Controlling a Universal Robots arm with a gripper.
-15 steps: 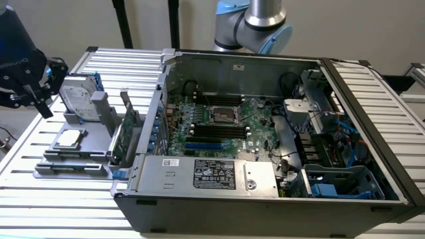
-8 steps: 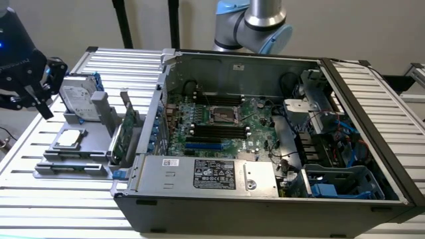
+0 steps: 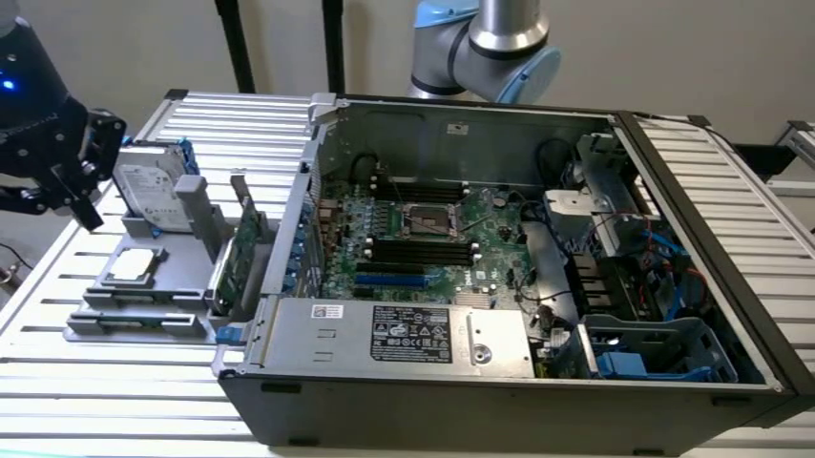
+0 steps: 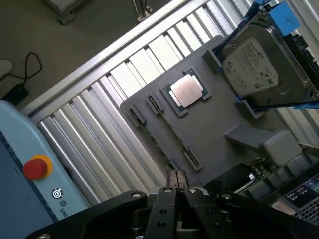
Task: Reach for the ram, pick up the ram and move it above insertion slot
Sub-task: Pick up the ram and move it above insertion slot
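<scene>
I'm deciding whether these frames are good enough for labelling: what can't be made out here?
The ram: wrist view, edge-on in the gray fixture, one end behind the gripper; chips unseen.
Insertion slot: exterior view, latches too small to tell.
Hard drive: wrist view, cut off by the picture's edge.

We see our arm as a silver tube with pale-blue joint caps. Our gripper is matte black with small silver screws; a blue light glows above it.

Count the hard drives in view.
1: the hard drive stands in the grey holder at the exterior view's left, outside the computer case; more may be hidden inside it.
</scene>
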